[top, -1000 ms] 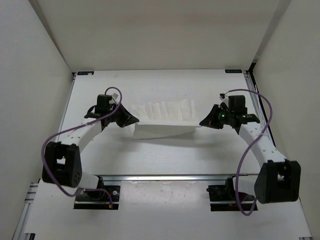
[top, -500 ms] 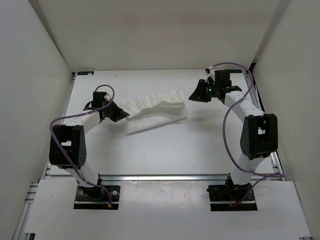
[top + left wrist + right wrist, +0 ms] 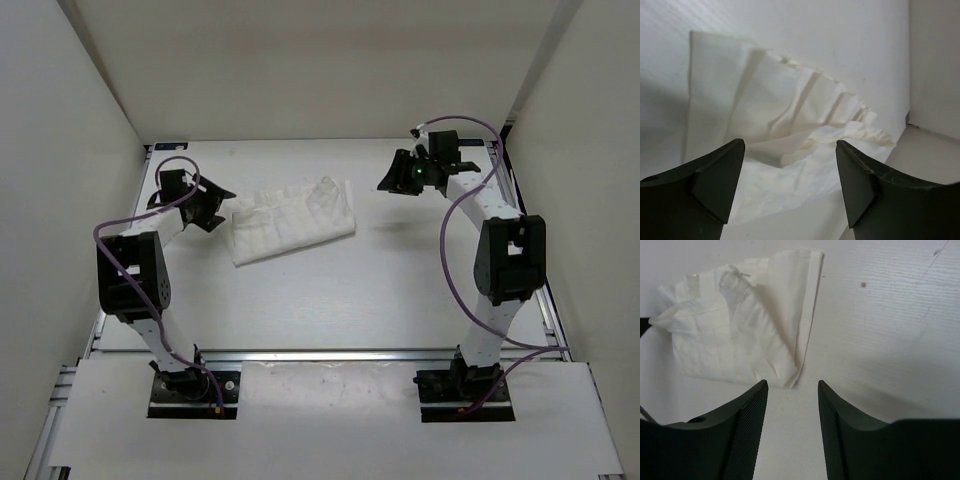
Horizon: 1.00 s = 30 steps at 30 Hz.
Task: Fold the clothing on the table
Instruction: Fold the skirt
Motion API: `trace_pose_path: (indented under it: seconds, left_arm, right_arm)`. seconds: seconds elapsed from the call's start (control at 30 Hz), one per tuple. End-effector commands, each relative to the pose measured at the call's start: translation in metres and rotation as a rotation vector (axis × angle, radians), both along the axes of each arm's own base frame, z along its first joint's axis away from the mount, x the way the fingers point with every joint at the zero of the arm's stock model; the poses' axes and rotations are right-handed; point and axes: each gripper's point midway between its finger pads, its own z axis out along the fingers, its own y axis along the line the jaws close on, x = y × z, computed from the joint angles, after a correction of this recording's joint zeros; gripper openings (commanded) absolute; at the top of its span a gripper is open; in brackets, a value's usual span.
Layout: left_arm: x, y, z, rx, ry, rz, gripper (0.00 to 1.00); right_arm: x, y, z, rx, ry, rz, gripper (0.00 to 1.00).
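Clothing (image 3: 292,221) roughly folded over on table (image 3: 350,290)

No text, number or brand can be read in any view. One small bluish sticker (image 3: 170,147) sits on the far left corner rail of the large flat white tabletop (image 3: 330,300), just beyond the left gripper (image 3: 222,208), its print too small to read.

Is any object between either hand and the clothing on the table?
Nothing visible stands in the way. The left hand is open just beside the left edge of the clothing, and only bare table lies between the open right hand and its right edge.
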Motion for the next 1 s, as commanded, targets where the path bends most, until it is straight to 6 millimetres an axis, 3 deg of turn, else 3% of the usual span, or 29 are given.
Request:
trace_pose_path:
  seconds: [0.0,0.13,0.2,0.23,0.27,0.3,0.33,0.37,0.4,0.43,0.5,0.53,0.63,0.7,0.87,0.9,0.97]
  left_arm:
    - [0.012,0.003,0.057,-0.02,-0.145,-0.013,0.84]
    - [-0.007,-0.016,0.071,0.012,-0.156,-0.074,0.84]
    - [-0.017,-0.043,0.071,0.013,-0.164,-0.15,0.83]
    - [-0.019,-0.047,0.068,-0.001,-0.17,-0.159,0.81]
    - [-0.025,-0.075,0.064,-0.047,-0.194,-0.221,0.75]
    - [-0.037,-0.091,0.052,-0.113,-0.163,-0.242,0.53]
    - [-0.03,-0.103,0.056,-0.161,-0.21,-0.252,0.18]
    - [-0.033,-0.113,0.048,-0.203,-0.219,-0.274,0.03]
    - [-0.028,-0.118,0.05,-0.232,-0.236,-0.276,0.0]
    - [-0.027,-0.122,0.036,-0.236,-0.204,-0.281,0.0]
    - [-0.014,-0.127,0.026,-0.229,-0.192,-0.281,0.0]
    - [-0.006,-0.128,0.026,-0.217,-0.206,-0.283,0.0]
    - [0.0,-0.134,-0.007,-0.172,-0.129,-0.292,0.0]
    - [0.004,-0.138,-0.015,-0.148,-0.106,-0.317,0.0]
    - [-0.024,-0.157,-0.053,-0.085,0.022,-0.411,0.0]
    - [-0.027,-0.16,-0.053,-0.078,0.023,-0.426,0.0]
    - [-0.052,-0.165,-0.069,-0.044,0.122,-0.491,0.0]
  right_arm:
    - [-0.026,0.009,0.03,-0.034,-0.097,0.079,0.51]
    - [-0.056,0.013,0.008,-0.064,-0.034,0.123,0.51]
    - [-0.069,0.022,0.005,-0.06,-0.013,0.157,0.5]
    - [-0.073,0.022,0.0,-0.07,0.004,0.154,0.49]
    - [-0.077,0.024,-0.003,-0.089,0.002,0.17,0.47]
    - [-0.082,0.032,-0.006,-0.093,0.007,0.188,0.46]
    - [-0.081,0.03,-0.008,-0.103,0.009,0.186,0.42]
    - [-0.085,0.035,-0.008,-0.086,0.02,0.202,0.34]
    - [-0.085,0.036,-0.009,-0.084,0.024,0.204,0.26]
    - [-0.087,0.036,-0.012,-0.088,0.034,0.21,0.24]
    - [-0.09,0.039,-0.015,-0.082,0.047,0.215,0.15]
    - [-0.088,0.036,-0.016,-0.08,0.049,0.2,0.16]
    - [-0.091,0.036,-0.016,-0.082,0.053,0.216,0.15]
    - [-0.091,0.031,-0.014,-0.078,0.054,0.201,0.15]
    - [-0.088,0.016,-0.009,-0.069,0.044,0.168,0.15]
    - [-0.087,0.015,-0.01,-0.066,0.053,0.156,0.15]
    - [-0.088,0.009,-0.01,-0.072,0.055,0.151,0.15]
